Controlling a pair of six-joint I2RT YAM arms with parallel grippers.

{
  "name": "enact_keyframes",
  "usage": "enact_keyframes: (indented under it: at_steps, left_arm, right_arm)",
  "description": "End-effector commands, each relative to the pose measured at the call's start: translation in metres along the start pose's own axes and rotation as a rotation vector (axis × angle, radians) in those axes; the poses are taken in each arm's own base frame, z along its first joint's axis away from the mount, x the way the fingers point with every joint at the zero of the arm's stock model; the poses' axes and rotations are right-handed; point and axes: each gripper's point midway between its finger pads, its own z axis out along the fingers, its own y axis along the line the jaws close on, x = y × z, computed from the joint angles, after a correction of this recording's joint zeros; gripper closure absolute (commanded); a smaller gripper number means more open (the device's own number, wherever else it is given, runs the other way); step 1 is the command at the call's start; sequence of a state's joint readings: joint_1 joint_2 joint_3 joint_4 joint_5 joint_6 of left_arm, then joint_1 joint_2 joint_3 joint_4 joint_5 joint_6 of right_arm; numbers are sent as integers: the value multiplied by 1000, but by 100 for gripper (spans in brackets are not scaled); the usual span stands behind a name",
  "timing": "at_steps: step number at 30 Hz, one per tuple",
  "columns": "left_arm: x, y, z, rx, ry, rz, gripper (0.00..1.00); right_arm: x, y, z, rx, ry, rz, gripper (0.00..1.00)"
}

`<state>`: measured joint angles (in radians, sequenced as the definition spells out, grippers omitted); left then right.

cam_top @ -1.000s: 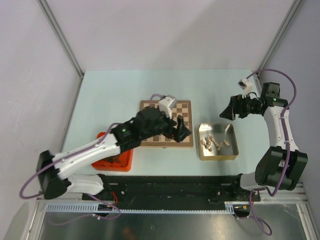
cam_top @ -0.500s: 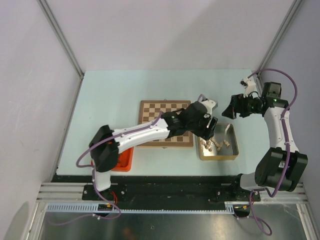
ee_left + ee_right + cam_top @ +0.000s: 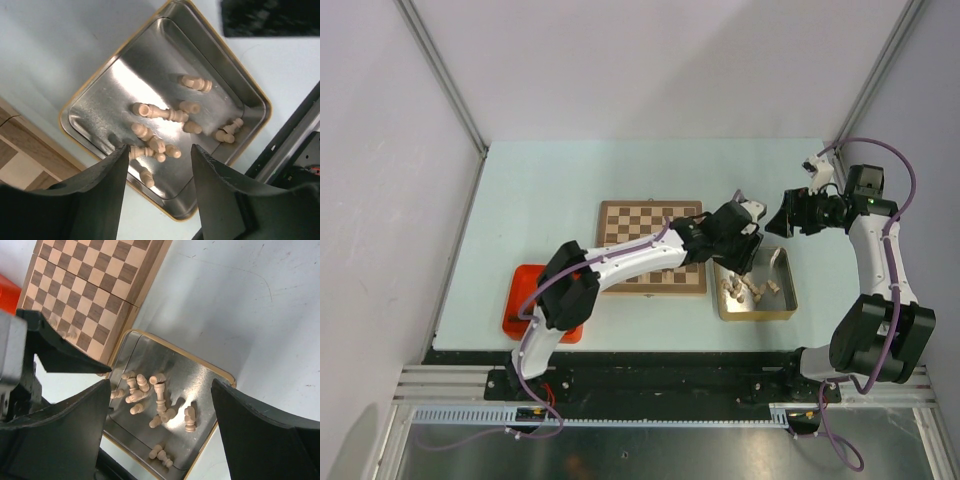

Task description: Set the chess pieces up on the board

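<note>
My left gripper (image 3: 159, 152) hangs over the shallow gold-rimmed metal tin (image 3: 107, 95). Its fingers are partly spread, with nothing caught between them. Below it, the pale beige wooden chess pieces (image 3: 160, 114) lie tumbled on their sides across the middle of the tin's floor. In the overhead view, the square wooden chessboard of light and dark checks (image 3: 632, 218) sits just left of the tin. My right gripper (image 3: 161, 385) is spread wide and empty, right of centre in that view, just above the tin.
</note>
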<state>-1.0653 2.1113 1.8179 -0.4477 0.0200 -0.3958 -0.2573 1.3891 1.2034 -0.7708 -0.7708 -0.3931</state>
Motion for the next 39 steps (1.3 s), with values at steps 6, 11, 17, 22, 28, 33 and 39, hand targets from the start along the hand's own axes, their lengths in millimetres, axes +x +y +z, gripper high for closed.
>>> enact_keyframes:
  at_steps: [6, 11, 17, 22, 28, 33, 39]
  left_arm:
    - [-17, 9, 5, 20, 8, -57, 44]
    - [-15, 9, 13, 35, 28, -61, 46]
    - [-10, 8, 24, 54, 55, -63, 51]
    - [-4, 11, 30, 57, 81, -66, 53]
    - [4, 14, 37, 52, 106, -61, 54]
    - [7, 13, 40, 62, 120, -58, 55]
    - [10, 16, 46, 52, 132, -55, 59]
  right_arm:
    - [-3, -3, 1, 4, -13, -4, 14]
    - [-2, -4, 3, 3, -8, -2, 14]
    - [-1, -5, 4, 3, -4, 3, 14]
    - [0, -6, 4, 5, 0, 2, 14]
    - [1, -7, 5, 7, 3, 7, 14]
    - [0, -7, 4, 9, 2, 4, 14]
    - [2, -8, 6, 9, 6, 9, 14]
